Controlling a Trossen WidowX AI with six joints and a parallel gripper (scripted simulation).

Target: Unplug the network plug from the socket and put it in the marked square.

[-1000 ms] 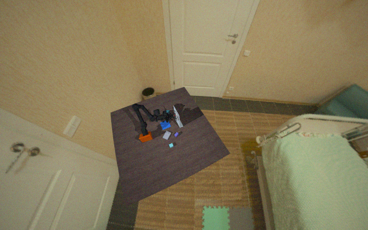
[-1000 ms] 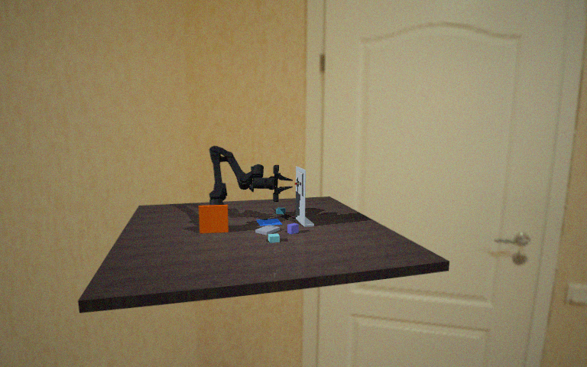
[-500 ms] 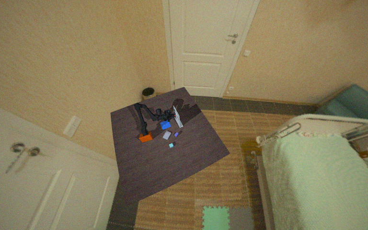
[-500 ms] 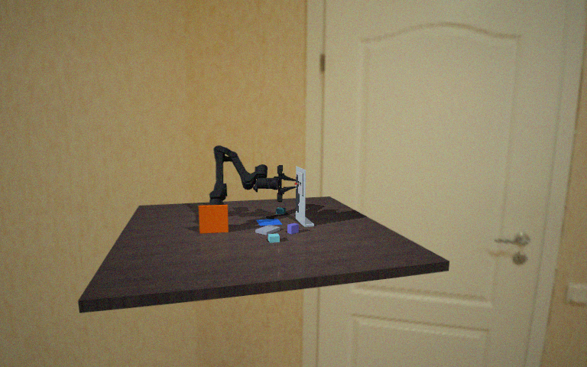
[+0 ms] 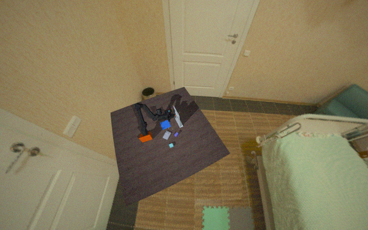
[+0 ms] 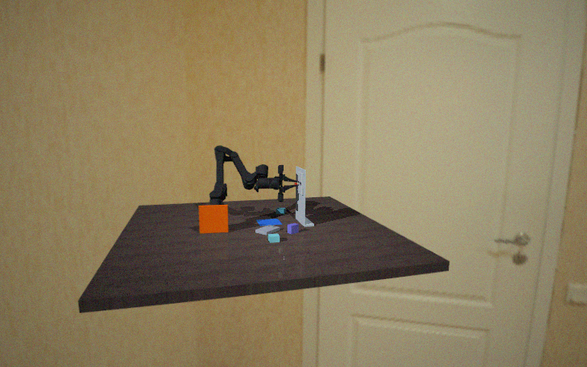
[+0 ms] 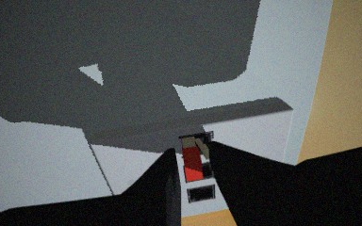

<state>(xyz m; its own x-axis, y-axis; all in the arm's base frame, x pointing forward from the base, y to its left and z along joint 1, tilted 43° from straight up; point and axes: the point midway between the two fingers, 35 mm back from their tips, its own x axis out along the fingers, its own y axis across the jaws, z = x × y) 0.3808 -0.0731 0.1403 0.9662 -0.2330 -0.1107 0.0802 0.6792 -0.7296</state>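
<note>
The pale upright panel carries a socket block. The red plug sits in a socket of that block, and its tan tab slants along the side towards the right finger. My gripper is at the panel, its fingers above and below the plug. It is narrowly open; a thin gap shows between the left finger and the plug, and the right finger is close beside the tab. Contact with the tab is unclear. The flat blue square lies on the table in front of the panel.
An empty socket opening is beside the plug. On the table are a grey slab, a purple cube, a cyan cube, a teal cube and an orange block.
</note>
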